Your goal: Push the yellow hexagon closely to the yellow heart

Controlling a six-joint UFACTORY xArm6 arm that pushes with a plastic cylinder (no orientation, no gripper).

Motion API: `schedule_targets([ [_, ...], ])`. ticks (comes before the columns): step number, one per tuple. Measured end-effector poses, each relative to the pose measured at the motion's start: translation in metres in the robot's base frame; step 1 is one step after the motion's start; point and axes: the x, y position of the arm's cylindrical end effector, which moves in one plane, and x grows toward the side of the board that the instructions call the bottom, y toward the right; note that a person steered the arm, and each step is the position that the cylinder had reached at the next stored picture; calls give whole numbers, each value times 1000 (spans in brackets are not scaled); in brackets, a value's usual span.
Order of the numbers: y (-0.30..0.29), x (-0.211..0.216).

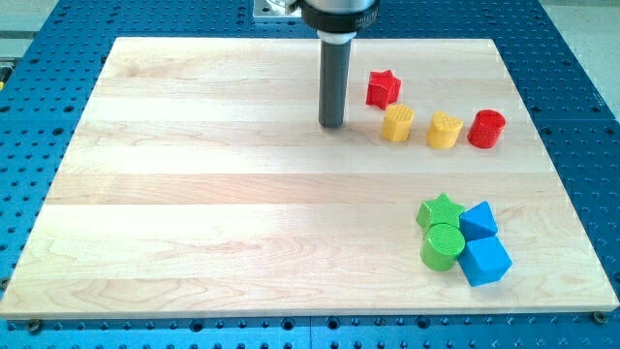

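The yellow hexagon [396, 123] sits at the view's upper right on the wooden board [194, 213]. The yellow heart [445, 129] lies just to its right, with a small gap between them. My tip [332, 124] rests on the board to the left of the yellow hexagon, a short gap away and not touching it. The dark rod rises from the tip toward the view's top.
A red star [383, 88] lies just above the yellow hexagon. A red cylinder [486, 128] is right of the yellow heart. At the lower right cluster a green star [441, 209], a green cylinder [443, 245] and two blue blocks [478, 221] [483, 260].
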Motion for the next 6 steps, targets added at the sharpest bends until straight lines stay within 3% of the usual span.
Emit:
schedule_targets([
  [1, 44, 0],
  [3, 57, 7],
  [4, 57, 29],
  [5, 11, 35],
  [6, -25, 113],
])
